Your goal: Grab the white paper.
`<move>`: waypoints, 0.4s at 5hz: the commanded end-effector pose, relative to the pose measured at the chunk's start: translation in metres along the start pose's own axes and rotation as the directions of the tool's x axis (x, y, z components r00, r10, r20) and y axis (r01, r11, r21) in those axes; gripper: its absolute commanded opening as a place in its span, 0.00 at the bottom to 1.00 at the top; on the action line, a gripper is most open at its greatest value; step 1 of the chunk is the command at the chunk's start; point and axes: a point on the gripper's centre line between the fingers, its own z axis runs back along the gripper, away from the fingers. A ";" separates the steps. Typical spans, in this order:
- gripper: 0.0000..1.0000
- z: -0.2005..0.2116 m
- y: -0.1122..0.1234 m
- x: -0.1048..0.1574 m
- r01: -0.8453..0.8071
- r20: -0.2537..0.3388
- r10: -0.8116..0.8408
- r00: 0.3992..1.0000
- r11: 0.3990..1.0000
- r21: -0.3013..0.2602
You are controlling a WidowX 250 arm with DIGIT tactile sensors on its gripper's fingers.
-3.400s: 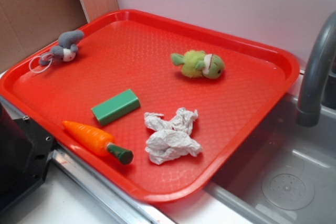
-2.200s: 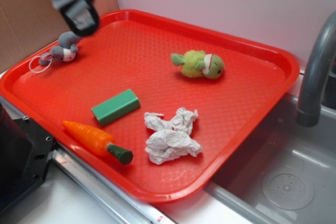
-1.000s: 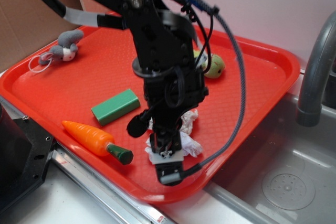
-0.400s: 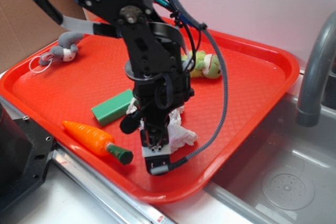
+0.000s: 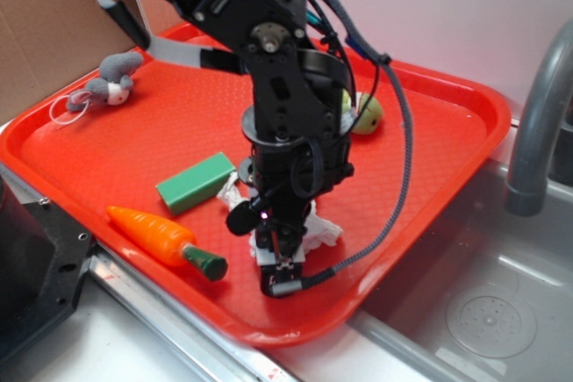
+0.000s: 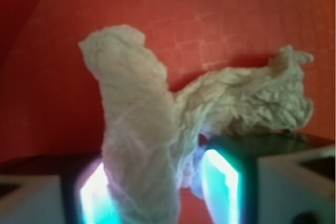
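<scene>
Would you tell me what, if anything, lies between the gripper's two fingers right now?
The white paper lies between them: in the wrist view its wad runs down between the fingers, with red tray beyond.

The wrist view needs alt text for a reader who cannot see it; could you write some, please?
Crumpled white paper fills the frame, lying between the two fingers of the gripper at the bottom edge. One twisted lobe stands upright and another spreads right, over the red tray.

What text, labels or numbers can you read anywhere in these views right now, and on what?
None readable.
Red tray, white paper, green block, toy carrot: no print shows.
Pincer: a pale patch near its tip, too small and blurred to tell whether it is a label.
</scene>
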 end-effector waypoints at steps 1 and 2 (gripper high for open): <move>0.00 0.006 0.006 -0.003 -0.123 -0.024 0.123 0.992 0.992 -0.003; 0.00 0.031 0.028 -0.006 -0.240 -0.038 0.238 0.971 0.968 -0.074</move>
